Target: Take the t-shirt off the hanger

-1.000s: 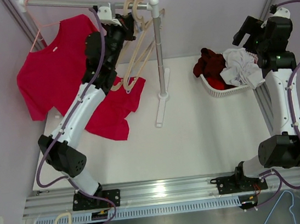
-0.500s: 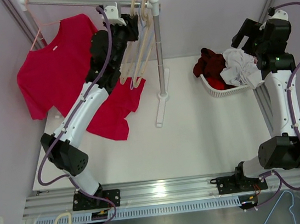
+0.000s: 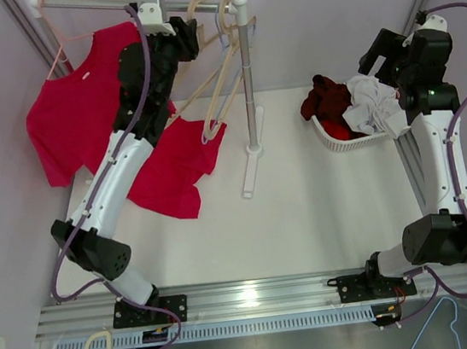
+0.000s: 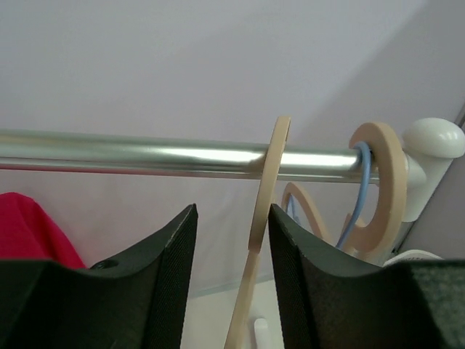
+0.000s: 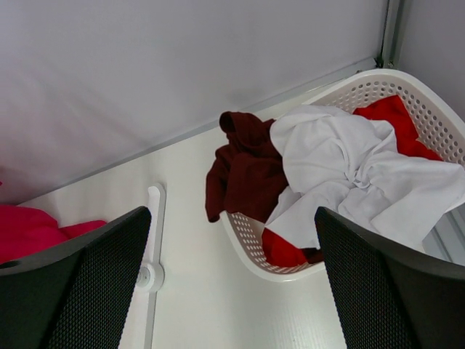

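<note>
Since a second before, the left gripper (image 4: 232,211) had slid toward 9 o'clock along the rail (image 4: 131,156), and the wooden hangers (image 3: 210,91) hung more aslant.
Its fingers stood apart with one hook (image 4: 263,182) between them, close to one finger and not pinched. The t-shirt (image 3: 177,169) sagged from the pink hanger at 10 o'clock, mostly draped on the table (image 3: 324,206). At 2 o'clock the right gripper (image 5: 232,211) hovered, fingers wide apart, over the basket (image 5: 245,236). It held a white cloth (image 5: 349,174), a red cloth (image 5: 392,116), and a maroon garment (image 5: 243,171) spilling over the rim.
</note>
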